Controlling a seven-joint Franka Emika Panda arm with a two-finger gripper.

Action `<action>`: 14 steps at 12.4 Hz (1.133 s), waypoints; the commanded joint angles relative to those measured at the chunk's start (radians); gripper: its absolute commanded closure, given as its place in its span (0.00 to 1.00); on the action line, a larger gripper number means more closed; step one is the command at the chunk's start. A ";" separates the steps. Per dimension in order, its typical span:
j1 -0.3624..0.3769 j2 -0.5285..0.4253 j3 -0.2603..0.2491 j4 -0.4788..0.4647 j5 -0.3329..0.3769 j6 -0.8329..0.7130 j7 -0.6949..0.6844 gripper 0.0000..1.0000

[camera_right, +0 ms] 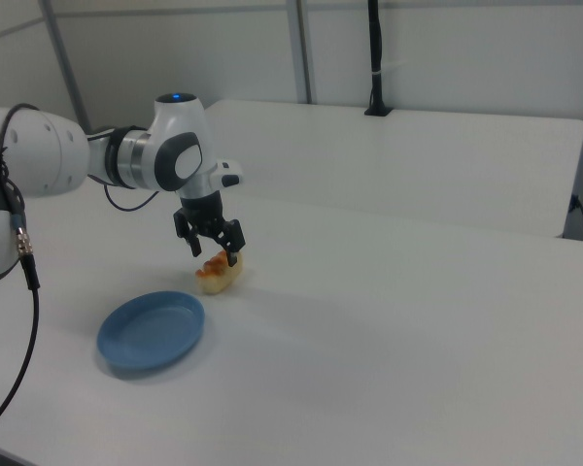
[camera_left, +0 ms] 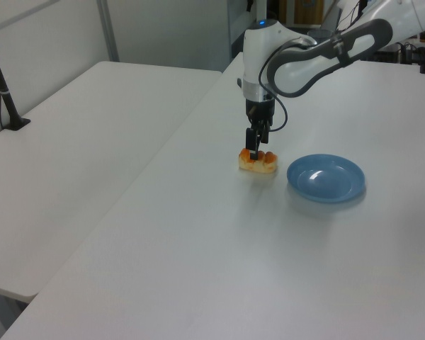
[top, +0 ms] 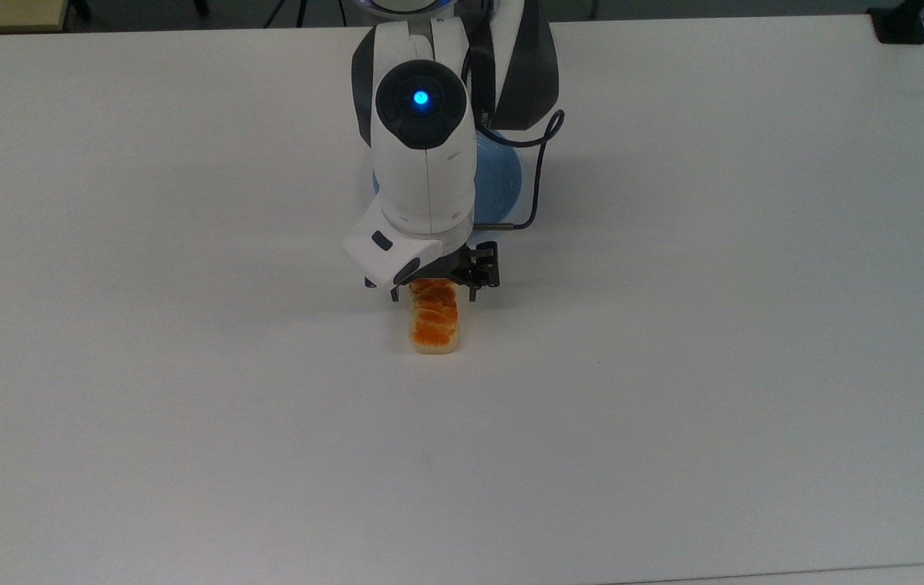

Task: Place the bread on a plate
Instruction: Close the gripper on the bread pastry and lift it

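in the top view you have the black two-finger gripper (top: 433,294) over the far end of the small oblong braided loaf with the glossy orange-brown top (top: 435,327), which lies flat on the white table (top: 673,366). the fingers stand apart, one on each long side of the bread, not clamped on it. the round light-blue plate (top: 501,183) sits farther back, partly behind the white arm, well apart from the bread

in the left view the gripper (camera_left: 255,150) is low at the bread (camera_left: 258,162), and the plate (camera_left: 326,178) lies bare just to the left view's right of it, the two not touching

in the right view the fingers are spread, straddling the top of the bread (camera_right: 219,275); the plate (camera_right: 152,330) lies nearer the camera, to the right view's left

so you're early: nothing is grasped or lifted. you have yet to close on the loaf, raise it, carry it over and set it on the plate
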 commanded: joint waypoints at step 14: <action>0.003 -0.143 -0.009 -0.166 -0.058 0.073 -0.006 0.51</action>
